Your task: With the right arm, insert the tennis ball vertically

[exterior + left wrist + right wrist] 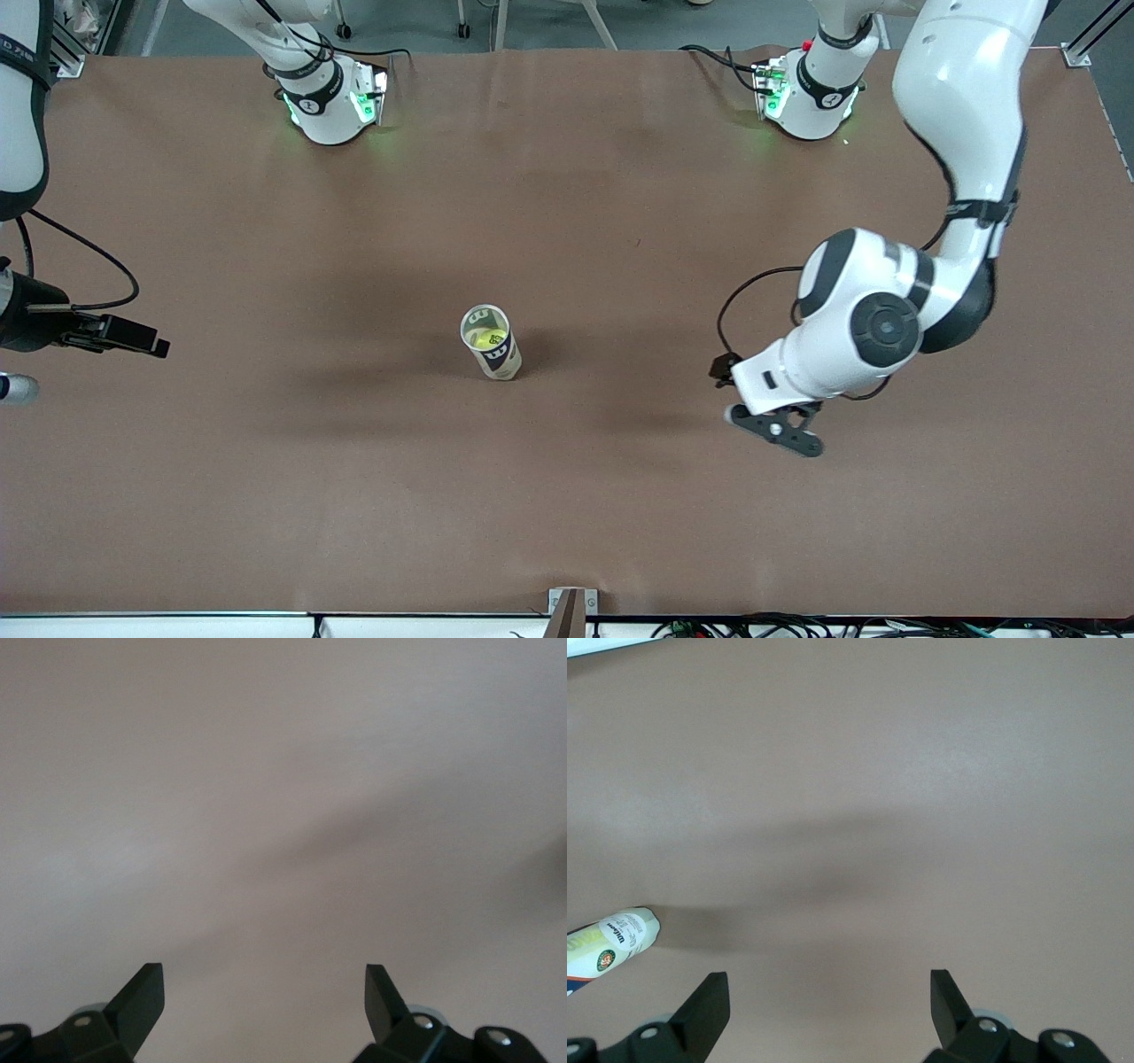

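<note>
Nearest the front camera, toward the left arm's end of the table (567, 496): left gripper (778, 429) hanging low over bare brown surface, fingers (142, 997) spread wide, nothing between them, on the move. Farther from the camera, near the table's middle: tube can (492, 342) standing upright, mouth open upward, tennis ball (490, 338) showing yellow-green inside it, already down in the tube by the look of it. Toward the right arm's end: right gripper (124, 334) over the table's edge, well apart from the can, fingers (707, 999) likewise wide apart and empty. Likely handling of the ball: light, springy, felt-covered, so grippy rather than slippery, not fragile. Best taken across its widest part, pads on opposite sides. Can probably light and easy to tip.
</note>
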Controlling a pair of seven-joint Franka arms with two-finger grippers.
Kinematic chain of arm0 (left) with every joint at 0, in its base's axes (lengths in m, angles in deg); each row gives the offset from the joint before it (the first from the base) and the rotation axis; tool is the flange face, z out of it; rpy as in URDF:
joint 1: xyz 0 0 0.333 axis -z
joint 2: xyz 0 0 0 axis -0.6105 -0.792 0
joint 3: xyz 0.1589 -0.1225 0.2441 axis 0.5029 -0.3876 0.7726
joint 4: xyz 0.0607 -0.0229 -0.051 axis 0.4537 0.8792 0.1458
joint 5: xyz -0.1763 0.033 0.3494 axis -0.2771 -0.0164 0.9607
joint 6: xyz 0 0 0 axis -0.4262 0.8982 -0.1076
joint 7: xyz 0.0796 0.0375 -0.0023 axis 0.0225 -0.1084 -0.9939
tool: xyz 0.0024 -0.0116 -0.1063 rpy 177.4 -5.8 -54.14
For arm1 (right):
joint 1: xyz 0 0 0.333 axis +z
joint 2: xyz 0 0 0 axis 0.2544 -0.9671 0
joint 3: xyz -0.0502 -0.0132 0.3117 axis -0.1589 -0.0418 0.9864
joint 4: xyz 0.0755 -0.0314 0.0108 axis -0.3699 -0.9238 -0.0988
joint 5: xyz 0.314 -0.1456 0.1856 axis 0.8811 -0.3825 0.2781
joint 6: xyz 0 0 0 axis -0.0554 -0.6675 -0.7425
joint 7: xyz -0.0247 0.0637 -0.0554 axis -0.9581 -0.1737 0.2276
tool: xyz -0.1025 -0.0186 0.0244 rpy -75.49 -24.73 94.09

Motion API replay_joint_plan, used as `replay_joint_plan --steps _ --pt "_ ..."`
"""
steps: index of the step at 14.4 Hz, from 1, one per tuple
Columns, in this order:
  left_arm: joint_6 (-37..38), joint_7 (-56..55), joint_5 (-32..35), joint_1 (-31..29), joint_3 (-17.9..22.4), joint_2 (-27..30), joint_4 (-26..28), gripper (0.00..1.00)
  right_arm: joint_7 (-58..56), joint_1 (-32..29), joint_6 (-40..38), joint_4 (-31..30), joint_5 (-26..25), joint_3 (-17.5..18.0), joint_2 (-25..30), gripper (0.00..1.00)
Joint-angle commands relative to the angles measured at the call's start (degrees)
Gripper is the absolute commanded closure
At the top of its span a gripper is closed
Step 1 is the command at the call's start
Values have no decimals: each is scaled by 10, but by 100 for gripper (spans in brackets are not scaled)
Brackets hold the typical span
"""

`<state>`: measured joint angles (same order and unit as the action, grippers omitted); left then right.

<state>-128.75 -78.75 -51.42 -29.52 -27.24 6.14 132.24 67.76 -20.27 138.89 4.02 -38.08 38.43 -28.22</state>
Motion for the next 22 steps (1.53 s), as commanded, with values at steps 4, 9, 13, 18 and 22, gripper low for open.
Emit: replay_joint_plan --steps 4,9,13,18,22 --pt "112 -82 -1 -11 69 147 12 0 -16 -13 -24 -18 -21 -76 91 0" --pt "208 -86 -2 -6 116 254 17 0 -17 -12 -23 -18 -18 -75 91 0" --pt "277 -51 -3 -17 119 310 37 0 -18 -11 -23 -18 -18 -74 91 0" --pt "274 -61 -10 -16 119 363 98 0 -24 18 -7 -23 -80 -69 94 0" --pt "252 -69 -11 -19 97 377 130 0 -18 32 6 -41 -102 -49 103 0"
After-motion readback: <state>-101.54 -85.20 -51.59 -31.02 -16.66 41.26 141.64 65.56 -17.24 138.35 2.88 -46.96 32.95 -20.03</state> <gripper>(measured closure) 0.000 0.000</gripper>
